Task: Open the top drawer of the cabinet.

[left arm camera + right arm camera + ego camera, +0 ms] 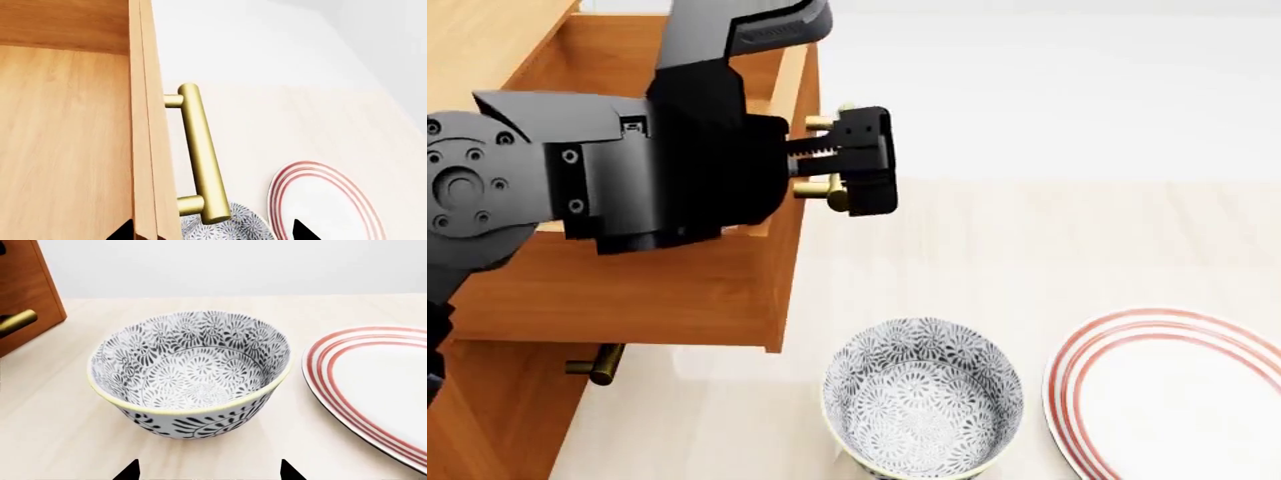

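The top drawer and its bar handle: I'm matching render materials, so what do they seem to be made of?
The top drawer looks like wood: orange-brown front, lighter box sides, visible grain, satin finish. Its bar handle looks like brushed brass, judging by its gold tint and soft sheen, though gold-painted metal can't be ruled out. The open left gripper straddles it and looks like matte black plastic or metal.

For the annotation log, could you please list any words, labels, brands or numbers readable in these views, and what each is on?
None can be read in any view.
Cabinet, top drawer and its handle: plain wood and brass, no markings.
Bowl: floral pattern only, no lettering.
Plate: red rings only.
Left arm: dark housing with screws, no legible label.
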Controlling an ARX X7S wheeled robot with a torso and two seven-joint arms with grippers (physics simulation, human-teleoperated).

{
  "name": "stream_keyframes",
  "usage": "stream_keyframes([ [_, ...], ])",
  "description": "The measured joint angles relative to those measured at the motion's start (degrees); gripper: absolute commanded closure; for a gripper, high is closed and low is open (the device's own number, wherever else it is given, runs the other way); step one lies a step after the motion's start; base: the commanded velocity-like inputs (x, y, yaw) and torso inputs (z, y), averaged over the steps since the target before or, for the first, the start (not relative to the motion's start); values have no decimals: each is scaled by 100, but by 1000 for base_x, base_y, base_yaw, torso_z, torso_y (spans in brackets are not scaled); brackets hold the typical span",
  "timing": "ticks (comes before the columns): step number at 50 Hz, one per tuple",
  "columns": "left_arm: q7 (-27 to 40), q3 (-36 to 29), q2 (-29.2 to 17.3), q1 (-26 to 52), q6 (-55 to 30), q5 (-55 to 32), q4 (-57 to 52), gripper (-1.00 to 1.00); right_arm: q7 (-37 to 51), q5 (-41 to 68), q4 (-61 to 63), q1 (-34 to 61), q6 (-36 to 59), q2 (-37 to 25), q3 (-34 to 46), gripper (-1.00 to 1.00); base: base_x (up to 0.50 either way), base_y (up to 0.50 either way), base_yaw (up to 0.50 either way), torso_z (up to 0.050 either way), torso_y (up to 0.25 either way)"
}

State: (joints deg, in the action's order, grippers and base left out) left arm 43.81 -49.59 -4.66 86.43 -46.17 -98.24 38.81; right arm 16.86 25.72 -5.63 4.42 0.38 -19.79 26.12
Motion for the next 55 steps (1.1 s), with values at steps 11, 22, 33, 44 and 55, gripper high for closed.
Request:
stream_keyframes([
  [11, 367, -240, -93, -32, -36, -30, -559, -100, -2, 11, -3, -5, -7, -11, 14, -100, 0, 0, -2, 0, 3],
  [22, 637, -332, -213, -32, 75, -198, -959, -100, 2, 38, -26, 19, -3, -13, 11, -100, 0, 0, -3, 0, 2],
  [33, 1046, -192, -454, 135, 451, -66, -3288, -100, 15, 61, -43, 31, 11, -9, 25, -100, 0, -1, -1, 1, 2],
  [44, 1534, -95, -617, 175, 670, -17, -5238, -100, 35, 73, -34, 24, 26, -11, 48, -100, 0, 0, 0, 0, 0],
  [55, 1898, -202, -815, -168, 802, 430, -6578, -100, 47, 92, -21, 22, 48, -14, 69, -100, 0, 0, 0, 0, 0],
])
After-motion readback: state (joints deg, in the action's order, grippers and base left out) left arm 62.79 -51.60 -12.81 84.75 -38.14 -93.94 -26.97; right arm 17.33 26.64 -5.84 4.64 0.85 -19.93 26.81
